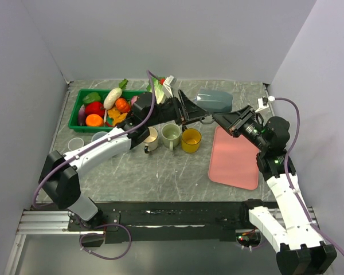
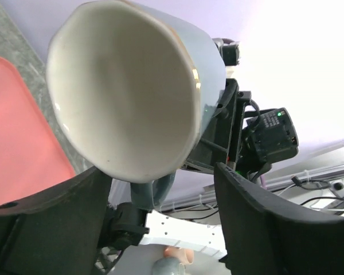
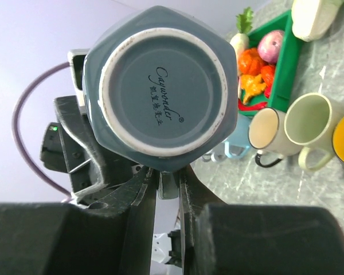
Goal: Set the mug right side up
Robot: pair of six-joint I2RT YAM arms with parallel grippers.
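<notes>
A blue-grey mug (image 1: 213, 101) with a cream inside hangs on its side in the air over the back of the table. Its mouth (image 2: 126, 86) faces my left wrist and its base (image 3: 163, 86) faces my right wrist. My right gripper (image 3: 168, 186) is shut on the mug's handle (image 2: 152, 192), which sits between its two fingers. It also shows in the top view (image 1: 225, 121). My left gripper (image 1: 189, 109) is open, with its jaws wide apart just in front of the mug's mouth (image 2: 160, 195) and nothing held.
Three upright mugs stand mid-table: cream (image 1: 151, 137), pale green (image 1: 171, 134) and yellow (image 1: 191, 139). A green bin (image 1: 83, 94) of toy vegetables is at the back left. A pink mat (image 1: 235, 157) lies on the right. Two small cups (image 1: 75, 143) stand on the left.
</notes>
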